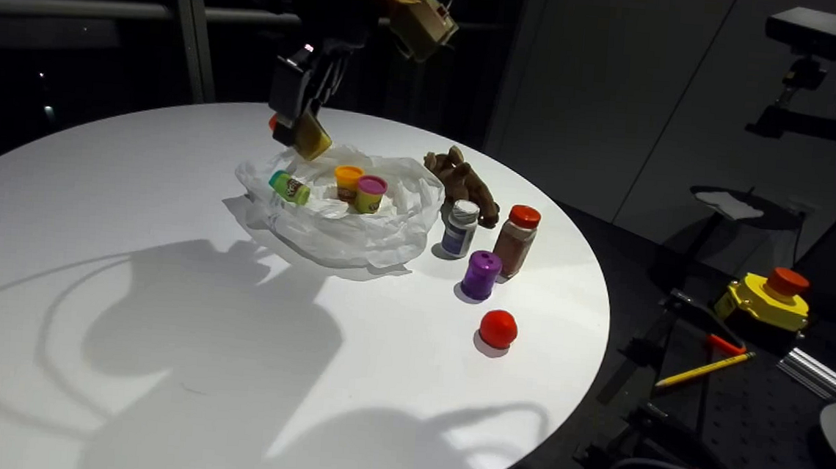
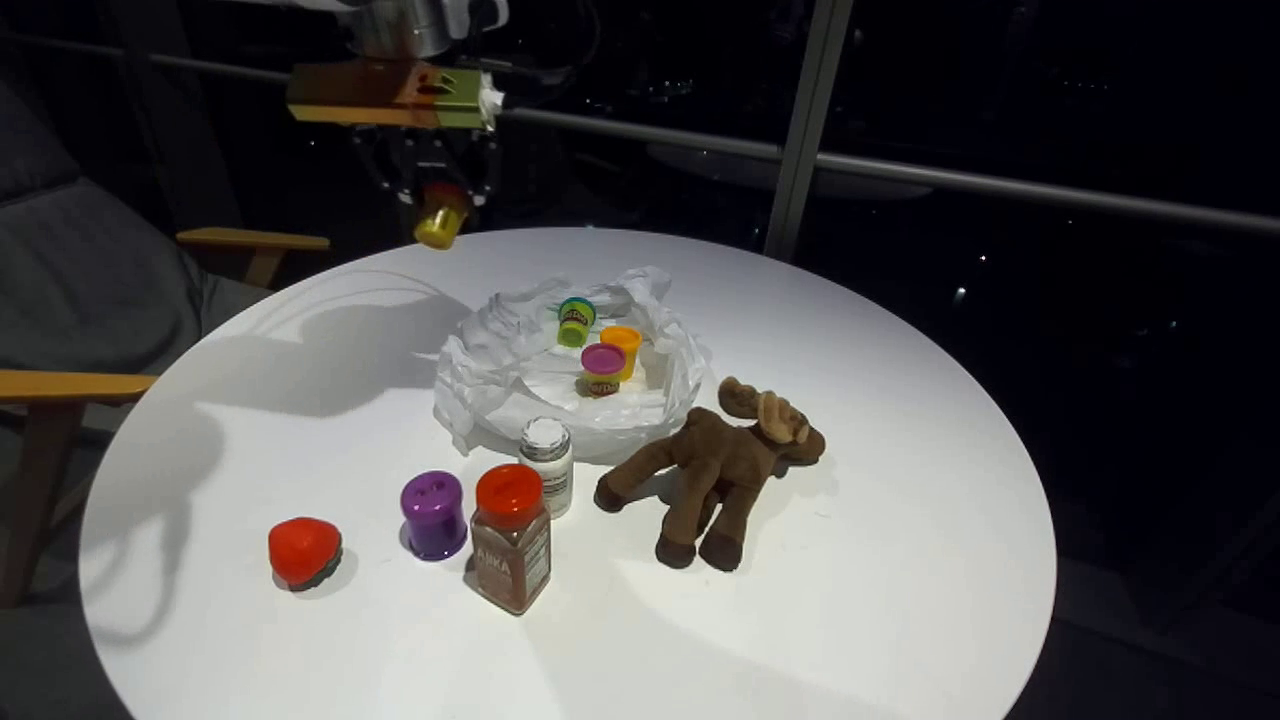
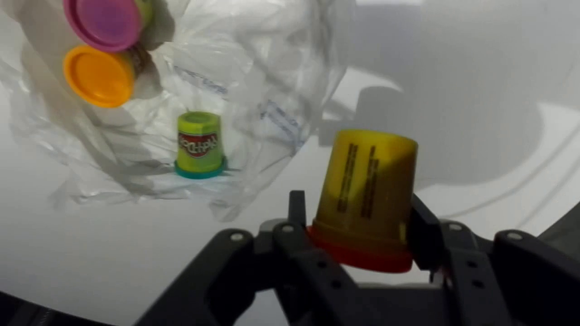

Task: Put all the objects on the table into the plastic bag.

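Note:
My gripper [image 3: 358,213] is shut on a yellow cup [image 3: 367,176] with a red lid, held tilted above the table [image 1: 57,239] beside the plastic bag [image 3: 272,59]. Inside the wrinkled, spread-out bag lie a green-yellow can [image 2: 575,325] with a teal lid, an orange-lidded cup [image 2: 622,345] and a magenta-lidded cup [image 2: 603,372]. Around the bag on the table are a brown toy animal [image 2: 725,465], a white bottle [image 2: 547,465], a red-capped brown bottle [image 2: 512,545], a purple cup [image 2: 435,515] and a red piece [image 2: 303,552].
Off the table, in an exterior view, a yellow and red device [image 1: 766,299] and a pencil [image 1: 706,370] rest on a dark surface. A chair [image 2: 100,280] with wooden armrests stands near the table edge. A camera on a stand [image 1: 822,35] rises behind.

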Controlling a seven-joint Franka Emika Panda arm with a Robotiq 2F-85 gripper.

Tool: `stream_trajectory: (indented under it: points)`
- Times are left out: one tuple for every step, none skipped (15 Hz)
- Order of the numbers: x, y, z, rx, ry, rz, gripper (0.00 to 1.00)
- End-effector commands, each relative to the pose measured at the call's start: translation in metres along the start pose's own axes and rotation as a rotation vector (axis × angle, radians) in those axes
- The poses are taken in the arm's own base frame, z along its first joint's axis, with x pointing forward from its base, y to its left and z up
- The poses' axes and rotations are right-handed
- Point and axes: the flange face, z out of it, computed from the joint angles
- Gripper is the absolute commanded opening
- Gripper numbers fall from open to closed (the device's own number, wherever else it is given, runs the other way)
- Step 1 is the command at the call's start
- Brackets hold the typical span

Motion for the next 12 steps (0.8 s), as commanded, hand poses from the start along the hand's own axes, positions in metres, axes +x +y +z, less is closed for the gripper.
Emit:
stream_trajectory:
  points:
    - [-0.010,0.053,0.026,0.000,0.016,0.093,0.27]
    - [-0.018,0.068,0.039,-0.001,0.002,0.121,0.27]
    - [-0.026,0.077,0.052,0.019,-0.009,0.150,0.27]
    - [-0.033,0.084,0.065,0.035,-0.024,0.174,0.27]
    - [-0.039,0.087,0.076,0.057,-0.032,0.189,0.27]
    - [-0.043,0.092,0.088,0.069,-0.038,0.205,0.27]
    - [-0.046,0.093,0.097,0.085,-0.038,0.216,0.27]
    - [-0.045,0.093,0.104,0.100,-0.025,0.224,0.27]
    - [-0.045,0.091,0.109,0.113,-0.010,0.227,0.27]
    - [-0.042,0.088,0.113,0.124,0.010,0.228,0.27]
    - [-0.041,0.087,0.117,0.131,0.025,0.226,0.27]
    - [-0.038,0.084,0.120,0.133,0.041,0.219,0.27]
